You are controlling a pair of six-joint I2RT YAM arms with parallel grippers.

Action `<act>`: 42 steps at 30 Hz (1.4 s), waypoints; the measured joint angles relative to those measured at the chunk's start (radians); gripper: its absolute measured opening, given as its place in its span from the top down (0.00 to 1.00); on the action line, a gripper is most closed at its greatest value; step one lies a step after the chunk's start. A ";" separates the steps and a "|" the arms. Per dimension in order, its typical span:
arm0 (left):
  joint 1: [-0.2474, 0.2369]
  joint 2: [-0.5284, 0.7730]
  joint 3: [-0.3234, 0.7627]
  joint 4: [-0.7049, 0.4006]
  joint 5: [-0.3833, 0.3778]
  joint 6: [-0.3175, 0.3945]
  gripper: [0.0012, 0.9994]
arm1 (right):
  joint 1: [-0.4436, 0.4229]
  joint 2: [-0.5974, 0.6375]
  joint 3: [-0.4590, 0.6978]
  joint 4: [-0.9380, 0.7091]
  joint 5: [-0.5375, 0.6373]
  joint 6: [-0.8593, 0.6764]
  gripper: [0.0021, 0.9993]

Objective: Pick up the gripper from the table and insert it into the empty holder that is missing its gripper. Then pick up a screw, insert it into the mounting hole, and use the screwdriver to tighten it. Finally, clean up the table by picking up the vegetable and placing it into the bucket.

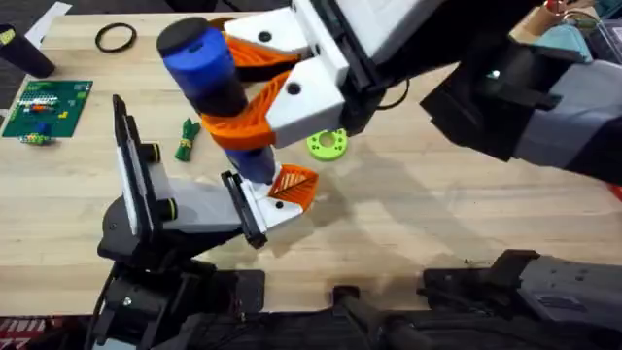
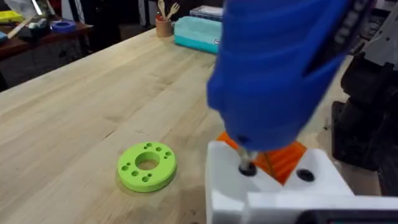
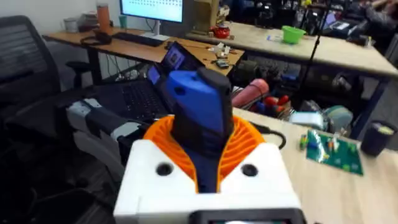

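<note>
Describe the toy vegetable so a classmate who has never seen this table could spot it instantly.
Find the pale grey holder on its black base. Just beyond it, on the bare wood, lies the vegetable: small, dark green, with a lighter leafy end. The lime-green ring farther right is round with holes.

Your right arm reaches from the right edge across the surface's middle, its claw (image 1: 255, 97) clamped on the blue screwdriver (image 1: 209, 68), held roughly upright. Your left arm lies low along the near edge.
</note>
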 joint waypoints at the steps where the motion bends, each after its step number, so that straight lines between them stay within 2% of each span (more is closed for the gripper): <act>1: 0.000 0.000 0.000 0.000 0.000 0.000 0.99 | -0.002 0.000 0.000 0.018 -0.010 0.000 0.90; 13: 0.000 0.000 0.000 0.000 0.000 0.000 0.99 | -0.014 0.000 0.000 0.028 -0.056 0.008 0.90; 42: 0.000 0.000 0.000 0.000 0.000 0.000 0.99 | -0.015 0.012 0.000 0.010 -0.056 0.008 0.90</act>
